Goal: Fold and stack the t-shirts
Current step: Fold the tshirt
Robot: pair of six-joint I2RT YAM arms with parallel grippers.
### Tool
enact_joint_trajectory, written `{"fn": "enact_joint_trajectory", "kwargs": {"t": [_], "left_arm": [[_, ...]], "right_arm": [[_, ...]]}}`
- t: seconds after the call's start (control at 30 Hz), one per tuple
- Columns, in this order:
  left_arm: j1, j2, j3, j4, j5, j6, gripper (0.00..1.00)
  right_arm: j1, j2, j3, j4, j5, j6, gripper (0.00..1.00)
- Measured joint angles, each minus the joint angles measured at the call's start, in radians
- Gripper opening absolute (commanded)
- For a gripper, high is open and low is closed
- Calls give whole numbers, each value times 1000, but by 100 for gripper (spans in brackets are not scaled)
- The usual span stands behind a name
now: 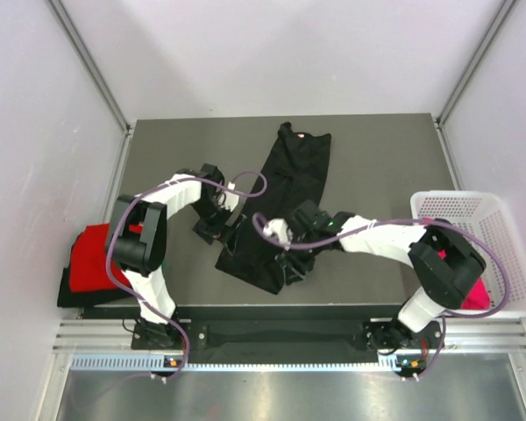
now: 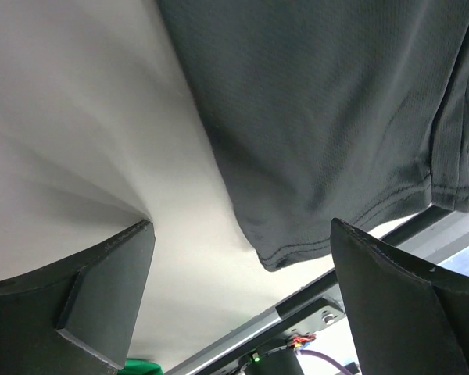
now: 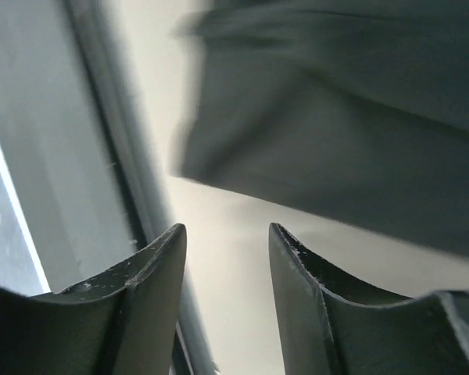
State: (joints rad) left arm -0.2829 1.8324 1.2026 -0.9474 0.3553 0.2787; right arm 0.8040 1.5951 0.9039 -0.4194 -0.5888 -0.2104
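Observation:
A black t-shirt (image 1: 285, 197) lies on the dark table as a long strip, collar at the far end and hem near the front edge. My left gripper (image 1: 210, 225) is open just left of the shirt's lower left edge. In the left wrist view the gripper (image 2: 241, 226) is empty, with the hem corner (image 2: 289, 250) just ahead of it. My right gripper (image 1: 289, 257) sits low at the shirt's near right edge. In the right wrist view it (image 3: 227, 228) is open and empty, and the blurred black cloth (image 3: 352, 133) lies ahead. A red t-shirt (image 1: 95, 254) lies folded at the table's left edge. A magenta-pink shirt (image 1: 479, 295) is in the basket.
A white mesh basket (image 1: 473, 210) stands on the table's right side. The red shirt rests on dark cloth (image 1: 70, 294) at the left edge. A green patch (image 2: 144, 366) shows at the bottom of the left wrist view. White walls enclose the table (image 1: 377, 167).

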Motion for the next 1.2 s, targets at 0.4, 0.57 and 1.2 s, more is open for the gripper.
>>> {"fn": "enact_joint_trajectory", "kwargs": {"t": [0.4, 0.57, 1.2], "left_arm": [[22, 24, 30, -7, 16, -2, 94], [40, 24, 29, -7, 34, 0, 93], [95, 24, 26, -7, 64, 8, 93]], "right_arm": [[171, 21, 66, -54, 162, -164, 45], [242, 64, 99, -53, 207, -217, 46], [349, 132, 122, -68, 280, -298, 26]]}}
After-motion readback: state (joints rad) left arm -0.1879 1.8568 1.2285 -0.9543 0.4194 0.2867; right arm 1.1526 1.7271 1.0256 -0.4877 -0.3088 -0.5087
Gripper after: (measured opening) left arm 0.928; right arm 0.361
